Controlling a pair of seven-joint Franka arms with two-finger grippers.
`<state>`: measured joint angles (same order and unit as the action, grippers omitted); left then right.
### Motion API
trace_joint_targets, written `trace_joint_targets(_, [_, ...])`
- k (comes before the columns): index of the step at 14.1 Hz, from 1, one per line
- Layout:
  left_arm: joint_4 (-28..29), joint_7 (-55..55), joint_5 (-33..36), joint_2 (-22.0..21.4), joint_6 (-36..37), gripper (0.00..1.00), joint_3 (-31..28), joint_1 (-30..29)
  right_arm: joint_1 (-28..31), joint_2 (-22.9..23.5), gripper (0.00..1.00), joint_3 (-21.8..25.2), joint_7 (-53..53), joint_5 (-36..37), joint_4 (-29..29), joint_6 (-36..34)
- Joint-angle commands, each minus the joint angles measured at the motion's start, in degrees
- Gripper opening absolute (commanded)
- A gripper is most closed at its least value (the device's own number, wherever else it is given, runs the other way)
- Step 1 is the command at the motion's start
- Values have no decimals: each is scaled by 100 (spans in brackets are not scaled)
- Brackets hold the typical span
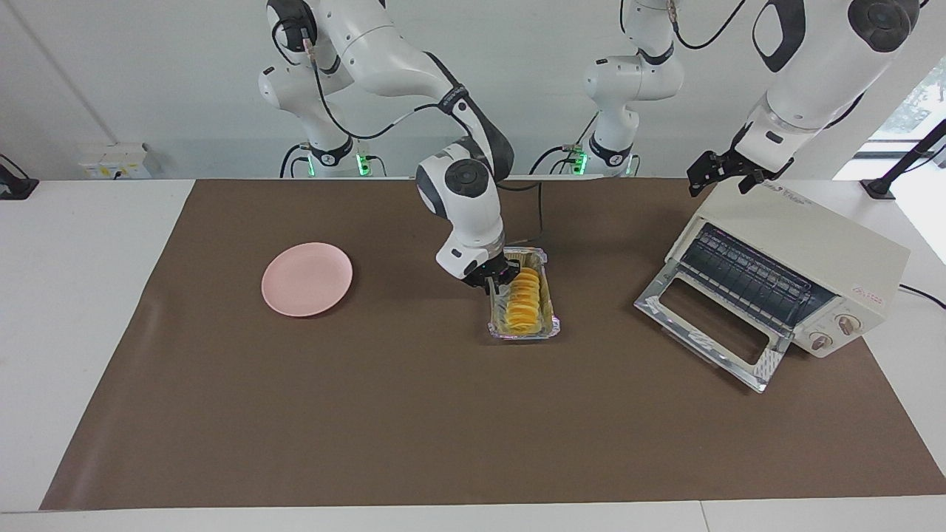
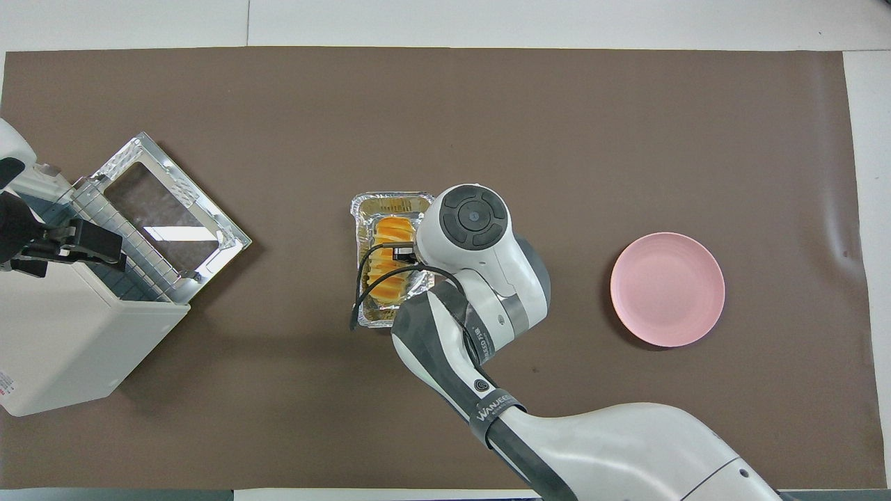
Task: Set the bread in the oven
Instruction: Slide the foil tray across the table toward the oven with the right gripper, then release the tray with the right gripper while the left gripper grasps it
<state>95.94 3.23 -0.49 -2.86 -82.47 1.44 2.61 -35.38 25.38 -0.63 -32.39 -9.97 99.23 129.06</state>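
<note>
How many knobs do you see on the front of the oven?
2. Both sit on the oven front panel beside the open door, at its end farther from the robots: one knob and a second knob lower on the panel. None seems hidden.

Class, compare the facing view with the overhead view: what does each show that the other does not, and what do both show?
Only the facing view shows the oven's two knobs. Both views show the oven's top from above, with the left gripper over it. Both show the bread lying in the tray, the pink plate and the oven's lowered door.
</note>
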Motion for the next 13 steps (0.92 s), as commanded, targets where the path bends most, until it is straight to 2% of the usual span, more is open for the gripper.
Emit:
trace_joint_targets(1, [47,-33,40,-109,108,100,67,-59,101,-357,100,10,-92,-93,131,-415])
trace_joint_targets(3, [73,167,49,-100,-93,100,102,116,354,-734,100,150,-13,-32,122,-941])
trace_joint_targets(6, [135,737,40,39,-883,100,129,861,1109,-1306,100,168,371,3,122,-1548])
trace_joint_targets(8, [231,1562,31,364,-1620,100,129,1616,1733,-1535,100,177,1624,12,105,-1848])
trace_joint_targets(10, [101,2135,14,977,-2218,100,129,2109,2348,-1825,100,186,2619,30,96,-2278])
trace_joint_targets(13, [118,2612,-30,1699,-3377,100,138,2559,2999,-2238,100,186,3685,458,96,-2867])
